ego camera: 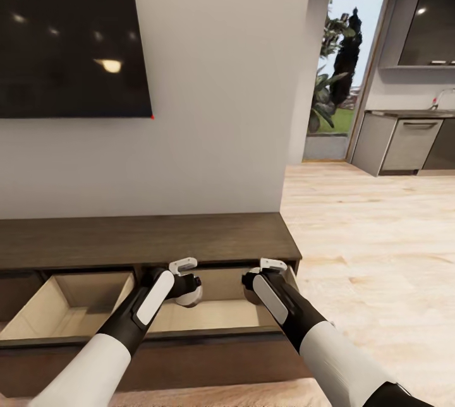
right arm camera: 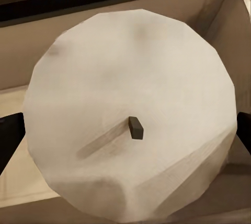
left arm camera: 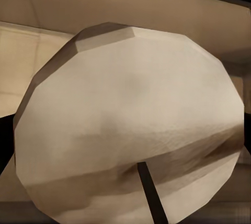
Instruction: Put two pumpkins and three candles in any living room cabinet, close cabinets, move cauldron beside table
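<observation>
Head view: both my arms reach over the open right drawer (ego camera: 208,315) of the cabinet (ego camera: 145,239); left gripper (ego camera: 184,280) and right gripper (ego camera: 264,277) each carry something pale.

Left wrist: left candle (left arm camera: 130,130) gripped, wick end facing camera.

Right wrist: right candle (right arm camera: 130,114) gripped, upright, above drawer interior. Release, pumpkins, cauldron, closing remain, I judge.

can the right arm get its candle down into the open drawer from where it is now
Probably yes. The right tool, shut on a candle, is above the open drawer of the cabinet. The pale floor below looks bare, though the left tool holds another candle close beside.
</observation>
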